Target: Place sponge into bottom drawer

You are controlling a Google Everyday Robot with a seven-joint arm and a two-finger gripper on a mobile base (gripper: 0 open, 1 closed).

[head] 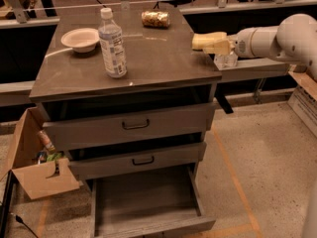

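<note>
Pinching the sponge (205, 39) in its closed tips, the gripper (218, 45) hangs right at the right-hand edge of the cabinet top (148, 58). The white arm (275, 37) runs off to its right and out of the picture. The sponge, pale yellow, sticks out of the gripper toward the left. It is clear of the surface, with part of it over the edge and part out beyond it.

Look left from the gripper and a little farther back: a brownish can (155, 19) lies on its side near the rear of the top. Farther left and nearer the front, a clear water bottle (113, 44) stands upright with its white cap on. Past that, well away from the gripper, a white bowl (80, 37) sits near the far left side.

Drop below the gripper, down and to the left: the top drawer (133, 125) and the middle drawer (141, 160), each with a black handle, both stand slightly out. Lowest of all, far beneath the gripper, the bottom drawer (143, 200) is pulled wide open. The sponge is nowhere near it, up at tabletop height. On the floor at far lower left, an open cardboard box (37, 177) leans beside the cabinet.
</note>
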